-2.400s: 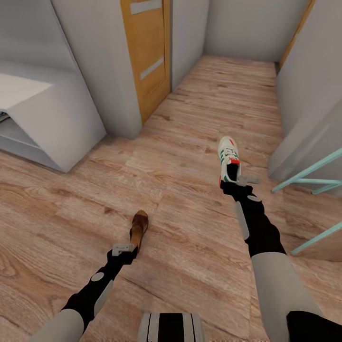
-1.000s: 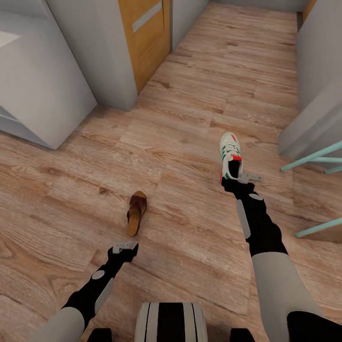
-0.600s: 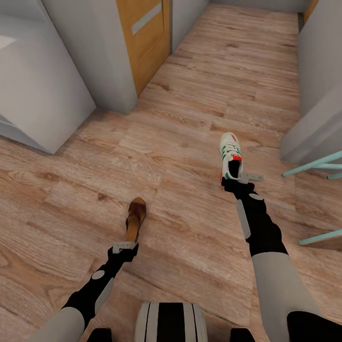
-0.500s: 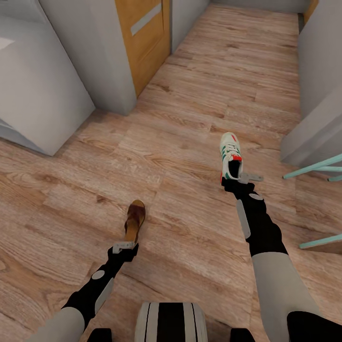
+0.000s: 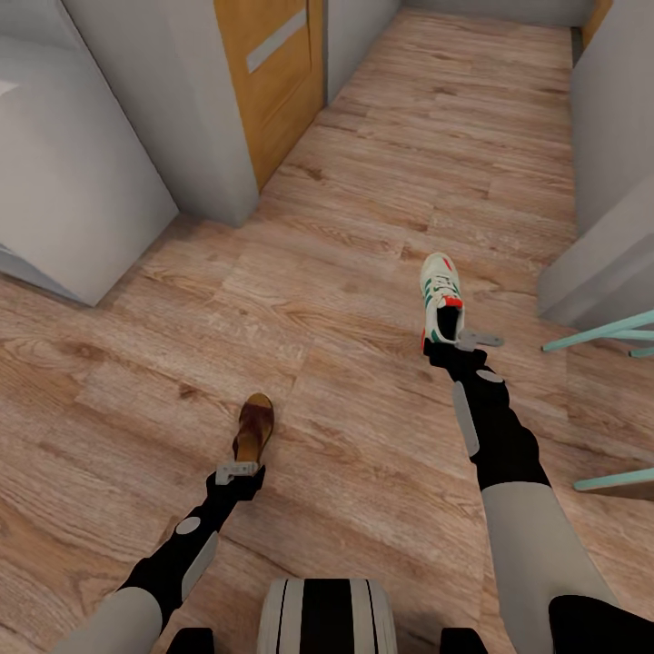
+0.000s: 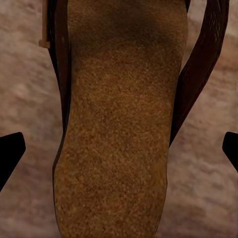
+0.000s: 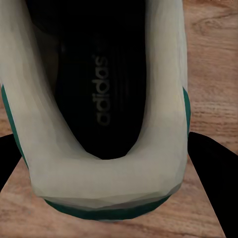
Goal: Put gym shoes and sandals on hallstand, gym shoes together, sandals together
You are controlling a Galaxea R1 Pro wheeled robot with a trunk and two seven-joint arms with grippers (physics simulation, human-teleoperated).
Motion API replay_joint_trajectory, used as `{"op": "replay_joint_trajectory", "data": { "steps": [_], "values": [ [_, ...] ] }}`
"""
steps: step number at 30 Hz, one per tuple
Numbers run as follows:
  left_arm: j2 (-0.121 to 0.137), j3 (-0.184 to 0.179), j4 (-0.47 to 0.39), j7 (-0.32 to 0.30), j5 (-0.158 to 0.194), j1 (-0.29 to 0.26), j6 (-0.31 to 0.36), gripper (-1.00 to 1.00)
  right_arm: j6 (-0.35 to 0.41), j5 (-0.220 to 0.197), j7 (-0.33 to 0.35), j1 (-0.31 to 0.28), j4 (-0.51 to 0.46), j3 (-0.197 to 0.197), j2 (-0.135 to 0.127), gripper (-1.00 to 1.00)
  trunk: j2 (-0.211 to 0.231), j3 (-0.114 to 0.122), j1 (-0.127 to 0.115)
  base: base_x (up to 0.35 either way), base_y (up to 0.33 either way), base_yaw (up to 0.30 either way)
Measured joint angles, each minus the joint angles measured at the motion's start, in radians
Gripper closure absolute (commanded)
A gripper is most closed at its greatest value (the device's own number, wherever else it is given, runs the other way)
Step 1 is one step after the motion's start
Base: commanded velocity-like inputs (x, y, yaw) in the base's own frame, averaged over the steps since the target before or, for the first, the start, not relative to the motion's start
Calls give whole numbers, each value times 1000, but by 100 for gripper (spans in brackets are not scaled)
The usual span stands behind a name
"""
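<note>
Carrying one gym shoe [image 5: 440, 300] clamped by the heel in our right gripper [image 5: 451, 343] with one sandal [image 5: 252, 430] not yet gripped at our left gripper [image 5: 242, 472], we should travel level toward the rack.

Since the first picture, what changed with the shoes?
The camera tipped down, shifting the whole view. The sandal slipped ahead of the left pincer a second ago, and is back at its tips now. The right pincer stays at the sneaker's heel. Only the right one grips.
</note>
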Motion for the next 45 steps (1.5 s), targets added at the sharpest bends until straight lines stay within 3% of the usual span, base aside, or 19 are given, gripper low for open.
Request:
{"op": "replay_joint_trajectory", "data": {
  "steps": [4, 14, 45],
  "values": [
    [0, 0, 0, 0, 0, 0, 0, -100, 0, 0, 0, 0, 0, 0, 0, 100, 0, -2, 0, 2, -1, 0],
    [0, 0, 0, 0, 0, 0, 0, -100, 0, -1, 0, 0, 0, 0, 0, 100, -2, -54, 5, 0, 0, 0],
    [10, 3, 3, 0, 1, 0, -2, -100, 0, 0, 0, 0, -1, 0, 0, 100, -2, -59, 4, 0, 0, 0]
  ]
}}
